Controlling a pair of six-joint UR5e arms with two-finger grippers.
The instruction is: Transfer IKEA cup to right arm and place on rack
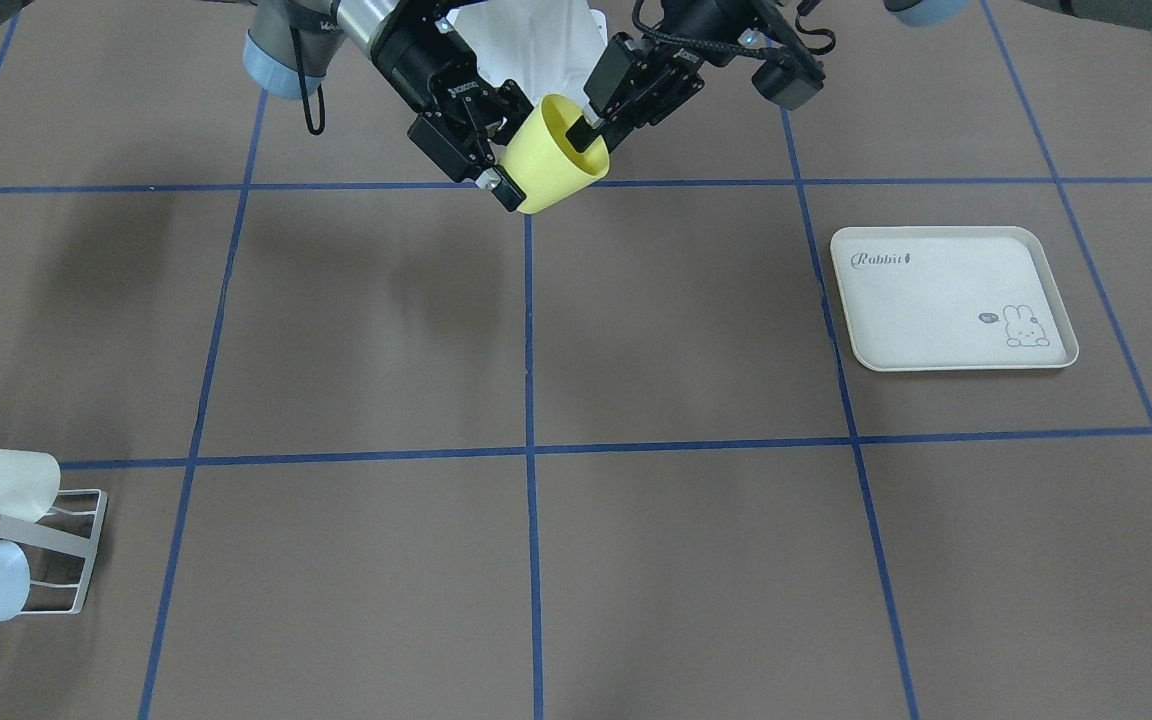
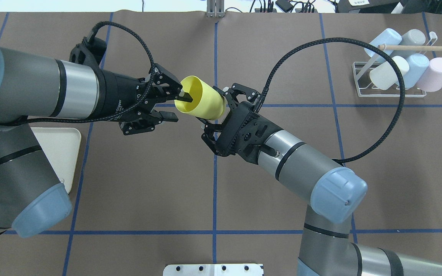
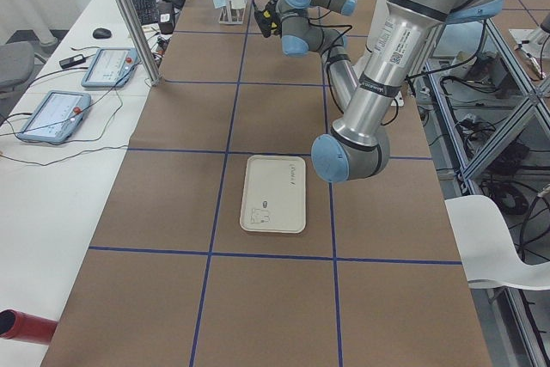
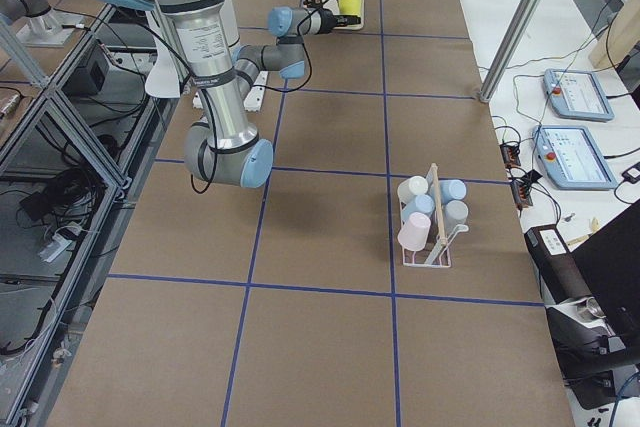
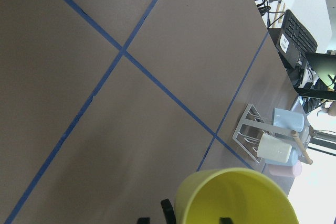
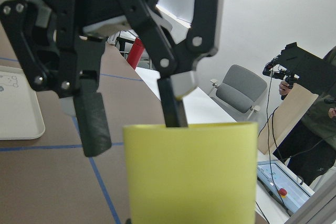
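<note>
Right now the left arm (image 2: 33, 92) and the right arm (image 2: 305, 168) are leaning in toward each other over the table (image 2: 129, 191). The cream tray (image 1: 936, 300) is lying flat well behind the left pincer (image 2: 179, 106), and the white rack (image 2: 356, 76), carrying pale cups (image 2: 386, 74), is standing well off beyond the right pincer (image 2: 216, 107). The right pincer is clamping the base of the yellow cup (image 2: 205, 101), holding it sideways in the air; the left pincer's fingers (image 2: 185, 97) are standing apart, one poking inside the cup's mouth, the other hanging outside beside the rim

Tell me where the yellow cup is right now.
In the overhead view the yellow cup is held aloft over the centre blue tape line, its base in the right pincer, the open left pincer at its rim.
</note>
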